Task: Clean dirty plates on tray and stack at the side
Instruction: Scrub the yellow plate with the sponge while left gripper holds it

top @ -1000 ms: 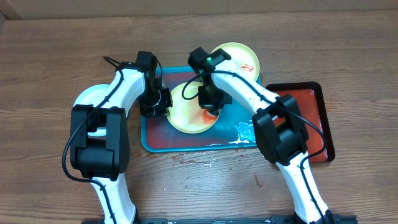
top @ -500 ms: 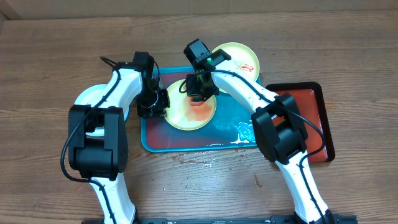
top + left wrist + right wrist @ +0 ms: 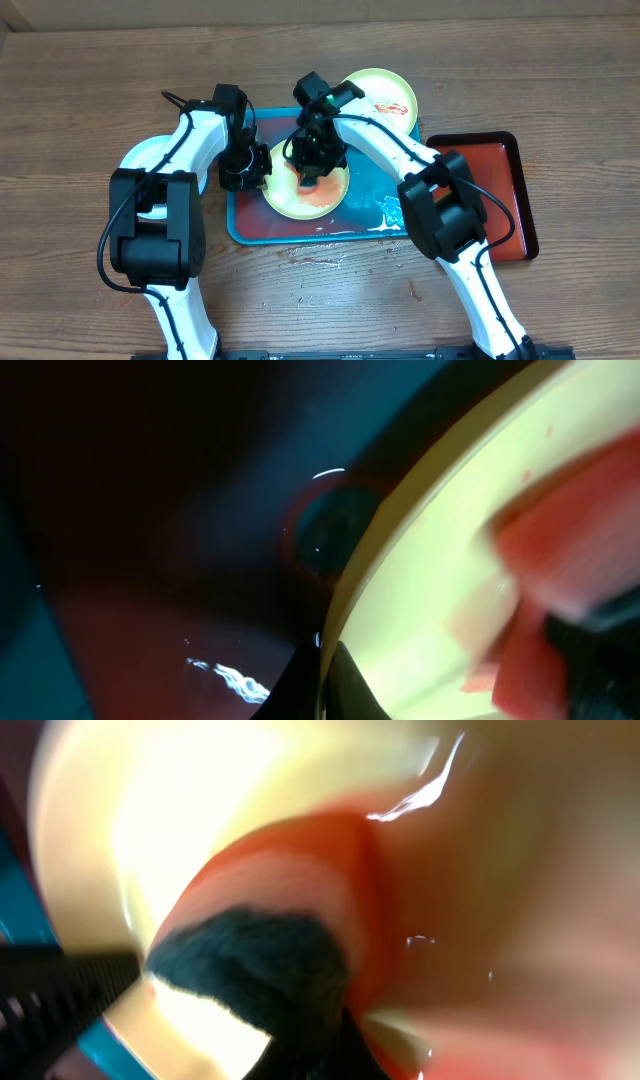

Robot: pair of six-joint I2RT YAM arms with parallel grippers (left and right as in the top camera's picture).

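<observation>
The bench is bare brown wood, and the work sits at centre frame. The teal-rimmed tray lies there. A smaller tray, black-rimmed and red, is just beside it at the right.

One yellow-green plate lies on the teal tray, left of centre. A second plate, marked with red smears, sits at the tray's upper right corner, overhanging the rim. No stack is formed at the side, so the task is judged to be in its wiping stage.

The left tool is clamped on the left rim of the yellow-green plate. The right tool appears closed on a red sponge, which is pressed onto the plate face.

Risks:
- Sponge pressure near the rim may tip or slide the plate if the left grip is shallow.
- A wet patch on the tray makes skidding more likely.
- The two tools work close together, so collision is possible.
</observation>
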